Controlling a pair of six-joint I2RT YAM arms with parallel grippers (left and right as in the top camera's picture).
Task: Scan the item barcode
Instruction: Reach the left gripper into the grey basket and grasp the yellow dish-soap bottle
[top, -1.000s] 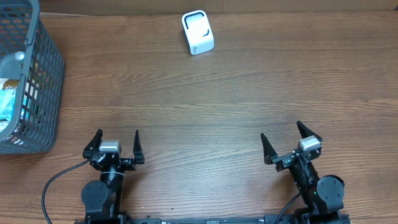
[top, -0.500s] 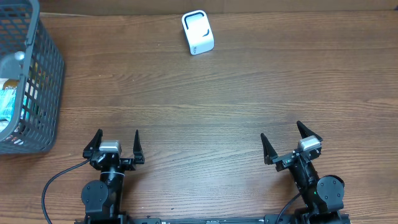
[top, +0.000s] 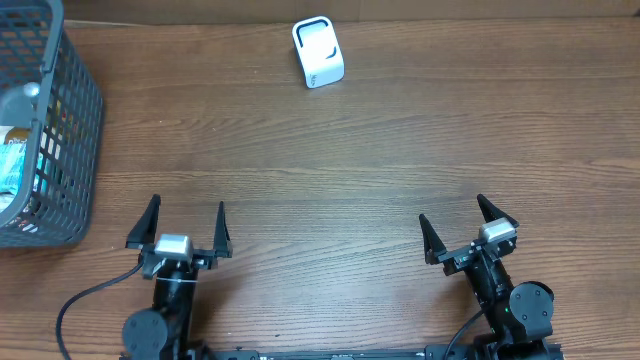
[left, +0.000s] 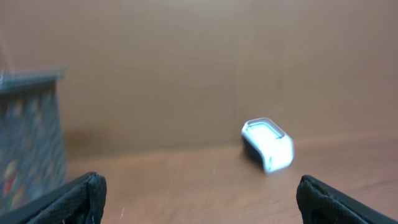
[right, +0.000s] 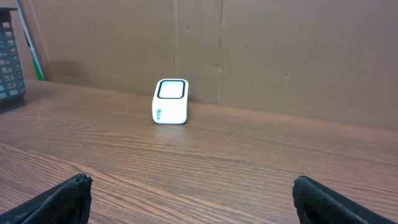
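A small white boxy scanner (top: 318, 52) stood on the brown wooden table (top: 350, 170) near a plain brown wall (right: 280, 50). The left gripper (top: 188, 204) and right gripper (top: 451, 207) gaped wide, empty.

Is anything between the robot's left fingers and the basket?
Nothing visible: only bare table lies between the left gripper and the gray basket. The items sit behind its mesh wall, so it probably must reach in over the rim.
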